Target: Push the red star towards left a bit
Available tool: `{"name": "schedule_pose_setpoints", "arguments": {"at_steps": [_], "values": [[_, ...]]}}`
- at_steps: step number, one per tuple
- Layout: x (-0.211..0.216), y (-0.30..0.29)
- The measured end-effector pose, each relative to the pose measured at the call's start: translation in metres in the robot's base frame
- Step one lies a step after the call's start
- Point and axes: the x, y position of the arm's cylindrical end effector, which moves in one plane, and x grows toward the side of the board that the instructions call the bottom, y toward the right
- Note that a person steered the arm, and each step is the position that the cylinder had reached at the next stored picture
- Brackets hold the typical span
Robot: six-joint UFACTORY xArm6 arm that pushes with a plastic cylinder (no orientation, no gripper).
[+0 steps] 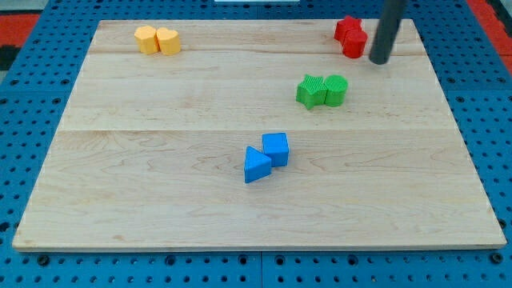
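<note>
The red star-shaped block (347, 30) sits near the top right corner of the pale wooden board (160, 176), touching a second red block (355, 44) just below it, whose shape I cannot make out. My tip (378, 61), the end of the dark rod, stands just to the view's right of that lower red block; there is no pincer on this arm. Below, a green star-like block (311, 91) touches a rounded green block (336, 90). Mid-board, a blue cube (276, 149) touches a blue triangular block (256, 165). Two yellow blocks (158, 40) sit together at the top left.
</note>
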Motion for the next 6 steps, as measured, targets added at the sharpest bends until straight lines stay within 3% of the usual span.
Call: {"name": "schedule_pose_setpoints", "arguments": {"at_steps": [1, 2, 3, 4, 6], "values": [[-0.013, 0.042], [-0.052, 0.077], [-0.103, 0.045], [-0.110, -0.006], [-0.066, -0.077]]}}
